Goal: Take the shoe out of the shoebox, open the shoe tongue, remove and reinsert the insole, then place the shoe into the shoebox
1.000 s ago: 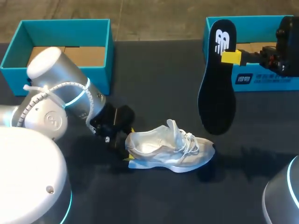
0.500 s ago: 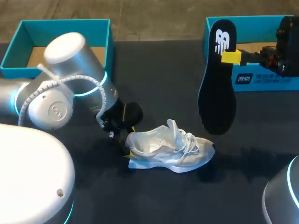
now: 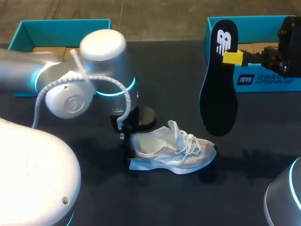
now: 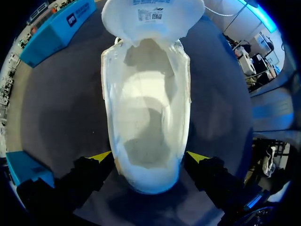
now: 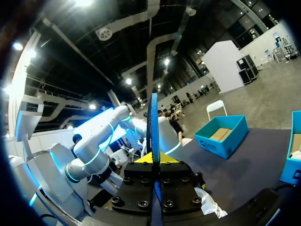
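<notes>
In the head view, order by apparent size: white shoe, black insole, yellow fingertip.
1-2. The black insole and white shoe look similar; the insole hangs nearer the camera, so unranked.
3. Smallest: yellow fingertip.

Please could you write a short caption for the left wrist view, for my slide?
Left gripper at the heel of the white shoe, tongue lifted, interior exposed.

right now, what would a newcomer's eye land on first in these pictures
The black insole stands out first, hanging upright in the air at the right, pinched in the right jaws in front of a teal shoebox. Next comes the white shoe lying on the dark table near the middle, tongue pulled open, with the big silver left arm bent down over its heel.
</notes>
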